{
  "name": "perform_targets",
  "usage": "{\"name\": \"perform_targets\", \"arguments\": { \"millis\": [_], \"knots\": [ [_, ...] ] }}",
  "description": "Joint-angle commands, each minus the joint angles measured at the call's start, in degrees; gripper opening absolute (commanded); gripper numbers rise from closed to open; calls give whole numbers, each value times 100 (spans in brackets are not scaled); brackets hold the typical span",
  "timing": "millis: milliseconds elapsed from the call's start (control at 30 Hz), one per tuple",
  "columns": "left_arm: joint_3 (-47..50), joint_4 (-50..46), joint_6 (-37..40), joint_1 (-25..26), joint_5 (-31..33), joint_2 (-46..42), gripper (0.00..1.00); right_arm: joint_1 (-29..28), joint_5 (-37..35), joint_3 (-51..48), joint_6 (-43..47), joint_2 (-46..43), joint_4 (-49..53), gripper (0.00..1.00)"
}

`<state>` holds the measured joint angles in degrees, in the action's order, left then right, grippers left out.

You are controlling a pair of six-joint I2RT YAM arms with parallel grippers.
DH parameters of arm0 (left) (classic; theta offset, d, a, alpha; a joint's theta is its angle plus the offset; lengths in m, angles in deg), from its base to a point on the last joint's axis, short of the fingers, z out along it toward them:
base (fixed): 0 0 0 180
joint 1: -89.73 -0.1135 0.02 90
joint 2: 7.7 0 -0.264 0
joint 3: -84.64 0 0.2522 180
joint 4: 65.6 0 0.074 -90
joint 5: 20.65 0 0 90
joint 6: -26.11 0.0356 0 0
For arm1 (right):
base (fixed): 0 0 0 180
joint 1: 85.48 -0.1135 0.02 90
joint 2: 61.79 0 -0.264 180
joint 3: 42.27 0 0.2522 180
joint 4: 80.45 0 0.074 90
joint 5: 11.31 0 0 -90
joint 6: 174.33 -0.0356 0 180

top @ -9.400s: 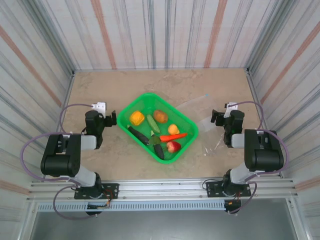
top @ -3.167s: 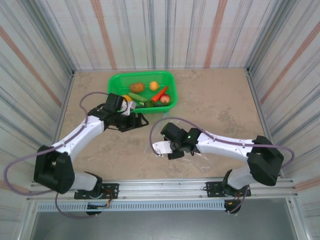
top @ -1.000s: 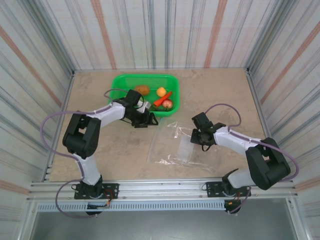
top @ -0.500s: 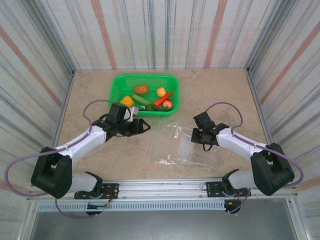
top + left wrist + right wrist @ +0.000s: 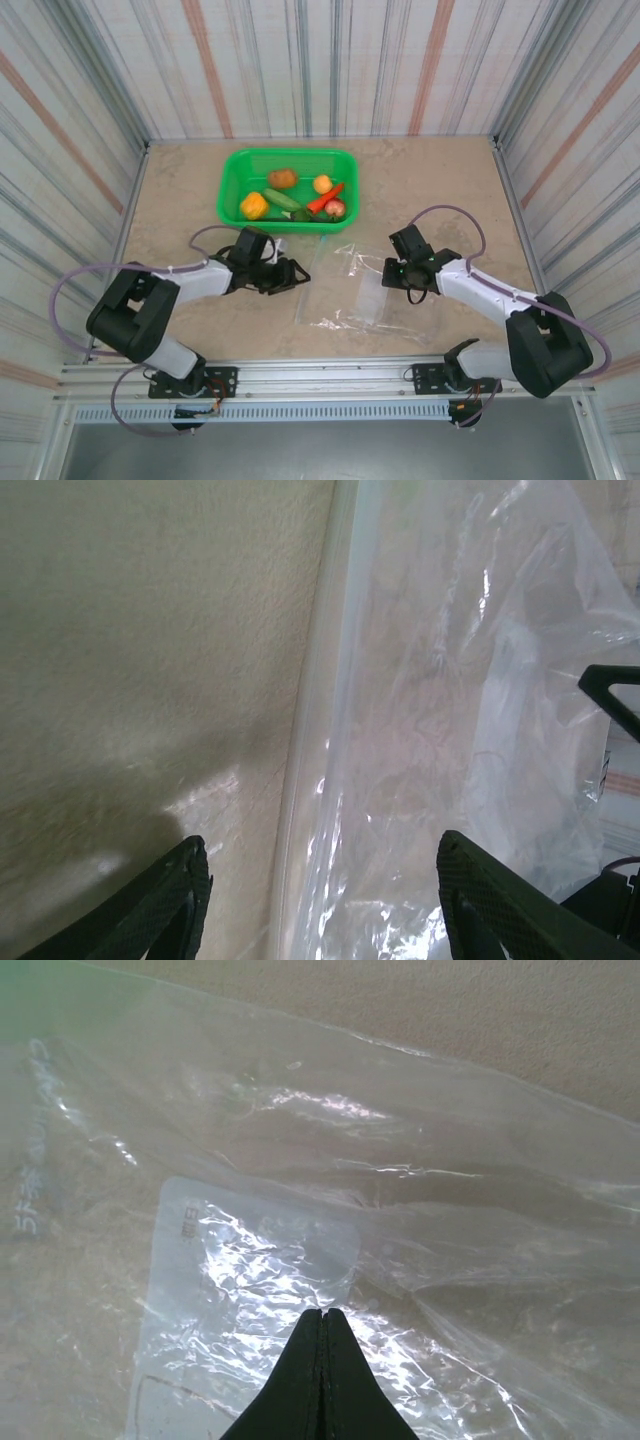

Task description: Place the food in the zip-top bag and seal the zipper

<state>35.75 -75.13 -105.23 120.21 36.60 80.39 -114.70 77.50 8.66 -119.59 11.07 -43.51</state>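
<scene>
The clear zip-top bag (image 5: 345,292) lies flat at the table's middle front. Its zipper (image 5: 312,720) runs as a pale strip along the left edge. My left gripper (image 5: 298,273) is low at that edge, open, its fingers (image 5: 178,892) straddling the zipper and the bag (image 5: 450,730). My right gripper (image 5: 390,276) is shut, its tip (image 5: 324,1312) resting over the bag's (image 5: 250,1260) crinkled film on the right side; no fold shows between the fingers. The food lies in the green basket (image 5: 232,172): orange pepper (image 5: 254,205), potato (image 5: 283,178), cucumber (image 5: 283,199), small orange (image 5: 322,184), chili (image 5: 327,197), apple (image 5: 336,208).
The basket stands at the back, left of centre, just behind the bag. Striped walls close the table on three sides. Bare marble-look table top (image 5: 450,190) lies to the right of the basket and in front of the bag.
My left arm has swung away from the basket and down to the bag's left edge, its jaws narrowing a little. The right arm has swung over the bag's right side and its gripper has shut; the bag has moved from right of the basket to the middle front.
</scene>
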Motion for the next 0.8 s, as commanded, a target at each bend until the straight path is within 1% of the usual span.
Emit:
{"name": "perform_targets", "arguments": {
  "millis": [0,133,333,433,567,633,767],
  "knots": [
    [-159,501,-149,127,-283,221,63,21,55,-69,184,-208,165,0],
    [-268,667,-174,236,-408,258,59,21,72,-78,215,-250,200,0],
    [-472,386,6,239,-381,20,56,12,123,-79,231,-264,186,0],
    [-483,660,-81,247,-635,64,56,15,137,-78,248,-238,179,0],
    [-508,1350,-401,269,-1277,431,56,20,180,-63,257,-192,135,0],
    [-608,1440,-460,313,-1417,594,56,19,215,-40,250,-144,127,0],
    [-855,1034,-237,441,-1238,750,45,20,293,-35,191,-105,57,0]
  ]
}}
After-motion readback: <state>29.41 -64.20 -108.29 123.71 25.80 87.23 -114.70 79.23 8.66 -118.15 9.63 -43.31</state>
